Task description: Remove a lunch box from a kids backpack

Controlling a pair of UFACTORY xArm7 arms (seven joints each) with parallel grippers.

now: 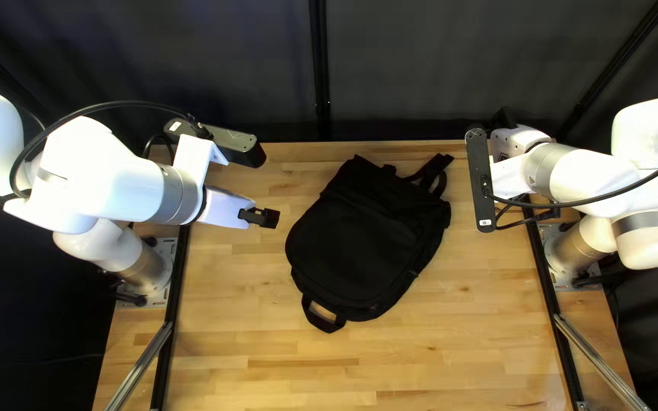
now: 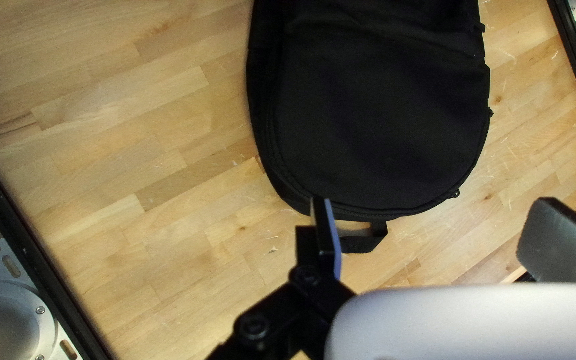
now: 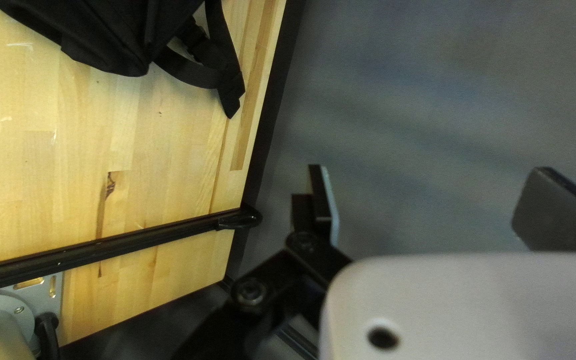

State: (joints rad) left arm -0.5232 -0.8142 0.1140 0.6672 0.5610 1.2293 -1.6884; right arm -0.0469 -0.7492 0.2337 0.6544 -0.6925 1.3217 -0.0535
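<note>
A black backpack (image 1: 363, 236) lies flat on the table, its small top handle toward the near edge and its straps at the far end. To its left hangs my left gripper (image 1: 269, 218). In the left wrist view, the left gripper (image 2: 438, 233) is open, its fingers wide apart, with the backpack (image 2: 375, 120) ahead of it. My right gripper (image 1: 504, 119) is partly hidden behind its mount near the table's far right corner. Seen from its own wrist, the right gripper (image 3: 435, 207) stands open over the dark curtain, away from the backpack (image 3: 115, 33). No lunch box shows.
The wooden table (image 1: 451, 358) has black rails along its left (image 1: 173, 327) and right (image 1: 554, 304) sides, by the arm bases. A dark curtain (image 1: 420, 68) hangs behind the far edge.
</note>
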